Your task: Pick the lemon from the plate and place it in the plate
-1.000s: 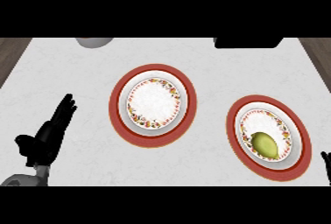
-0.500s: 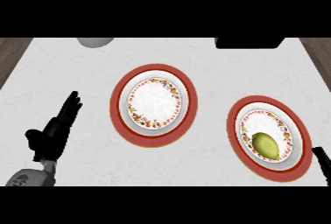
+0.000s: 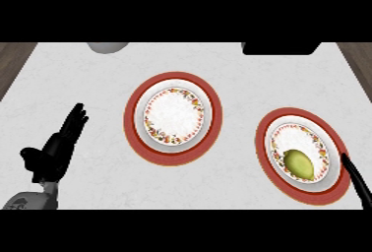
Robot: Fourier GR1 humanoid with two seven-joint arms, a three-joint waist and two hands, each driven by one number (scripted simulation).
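- Your counter (image 3: pixel 240 74) carries two patterned plates, each on a red underplate.
- The empty plate (image 3: pixel 176 115) sits mid-counter, and the right plate (image 3: pixel 285 132) is near the right edge.
- The left hand (image 3: pixel 58 147), lower left, is spread and holds nothing.
- The lemon (image 3: pixel 300 165) (greenish-yellow) lies in the right plate's lower half.
- The right hand (image 3: pixel 354 178) is a sliver just beside that plate, near the lemon but apart from it; you cannot tell whether it is open or closed.

A white marbled table (image 3: pixel 87 78) carries a grey rounded object (image 3: pixel 108 47) and a black rectangular block (image 3: pixel 280 47) at its far edge.
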